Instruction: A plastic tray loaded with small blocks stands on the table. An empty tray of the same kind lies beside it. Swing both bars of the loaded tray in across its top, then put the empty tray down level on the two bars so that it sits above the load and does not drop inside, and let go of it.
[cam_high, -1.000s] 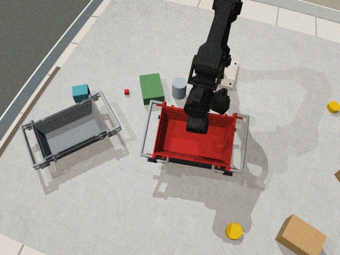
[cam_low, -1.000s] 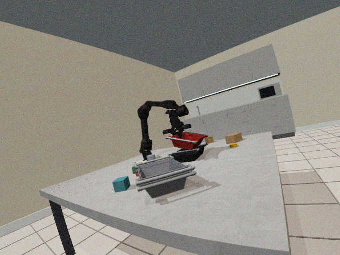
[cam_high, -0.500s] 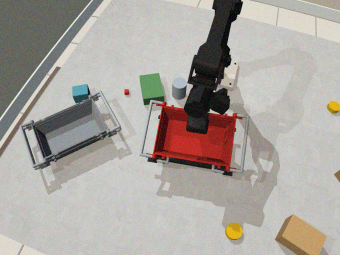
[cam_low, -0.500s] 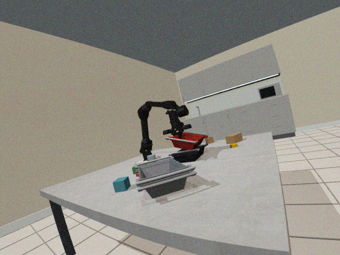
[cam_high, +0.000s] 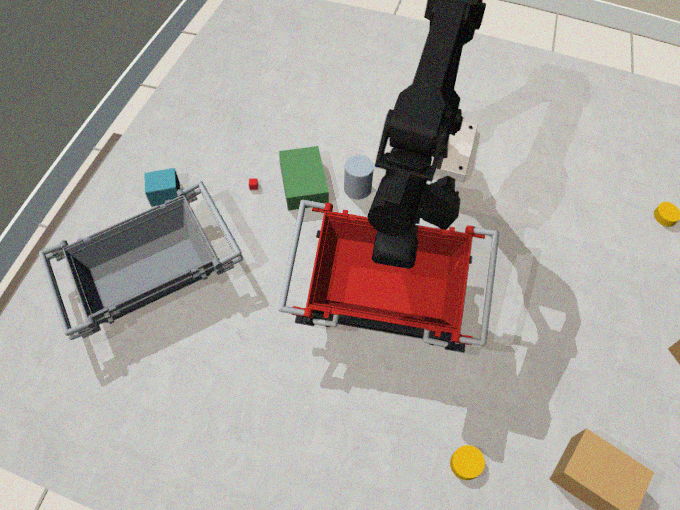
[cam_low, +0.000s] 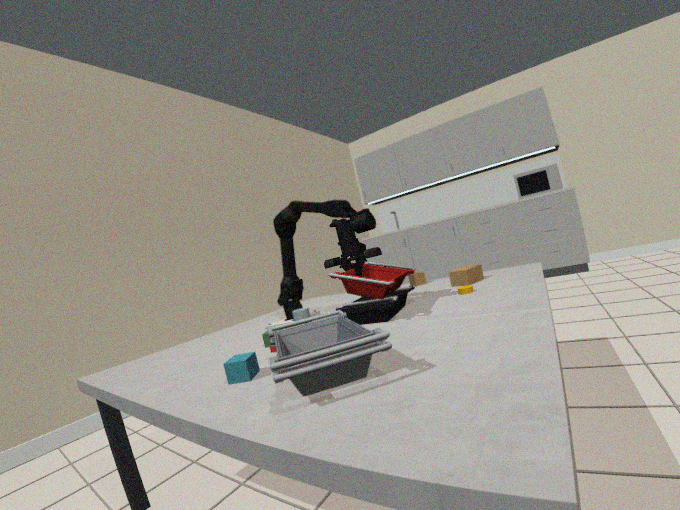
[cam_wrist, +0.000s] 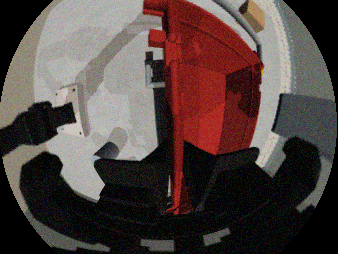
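The jaws are clenched on one long wall of the empty red tray, which is above the black tray. Being gripped at one side only, it could tilt and miss a bar, then drop inside. The load is hidden underneath; whether red touches bars, I cannot tell.
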